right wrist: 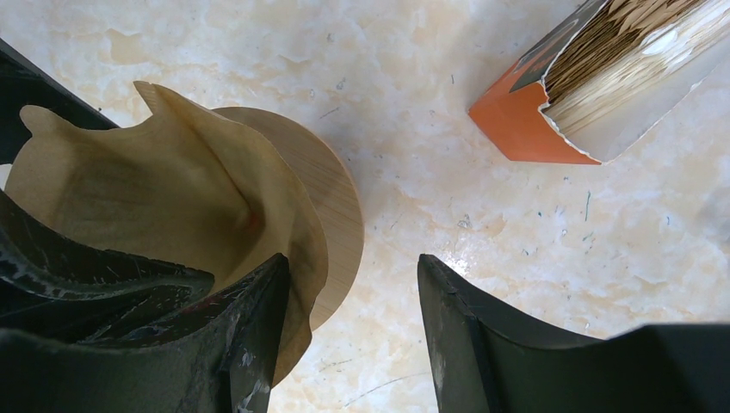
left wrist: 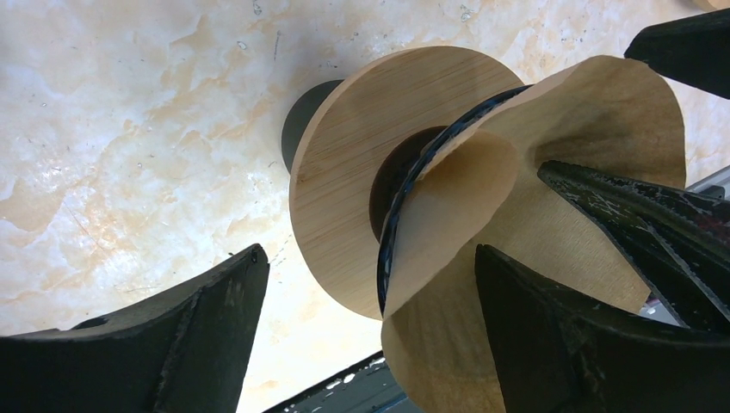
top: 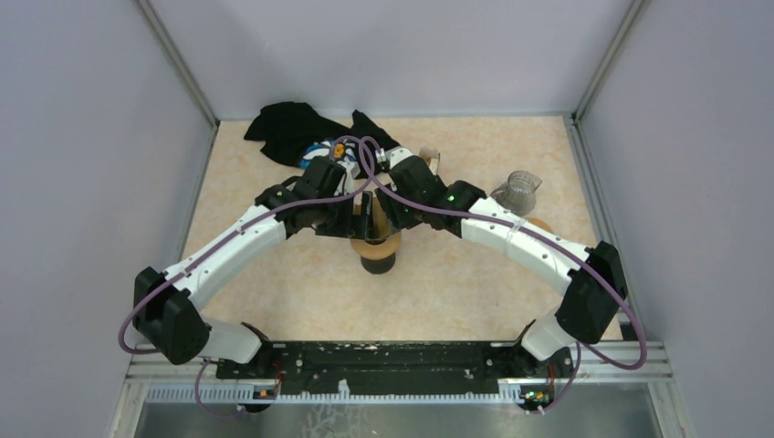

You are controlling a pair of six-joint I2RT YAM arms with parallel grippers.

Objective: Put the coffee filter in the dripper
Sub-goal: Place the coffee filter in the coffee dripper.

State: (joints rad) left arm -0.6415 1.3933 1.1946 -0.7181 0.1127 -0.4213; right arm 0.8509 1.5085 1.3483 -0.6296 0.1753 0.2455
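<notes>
My left gripper [left wrist: 368, 258] hangs over the dripper [left wrist: 344, 155] with its jaws spread wide and nothing pinched. One finger is out over bare table, and the other reaches down inside the coffee filter [left wrist: 594, 129]. My right gripper [right wrist: 351, 262] comes in from the opposite side with its jaws apart too. The gap between them shows only table, the edge of the wooden collar and part of the filter's paper wall, so it is not clamped on the paper. In the left wrist view, one right finger reaches down into the paper cone while the other stands outside it. The filter is at the dripper, its brown paper sitting in the mouth. One fold curls down past the dark ring into the opening, while the rest flares crumpled above the collar, leaning toward the right arm. The dripper stands mid-table on a dark base [left wrist: 301, 112]. Beyond it, the right wrist view shows an orange box [right wrist: 551, 112] with its end open on a stack of filters. From above I see a black cloth [top: 292, 128] at the far left of the table [top: 274, 292] and a clear ribbed cone [top: 517, 190] off to the right.
</notes>
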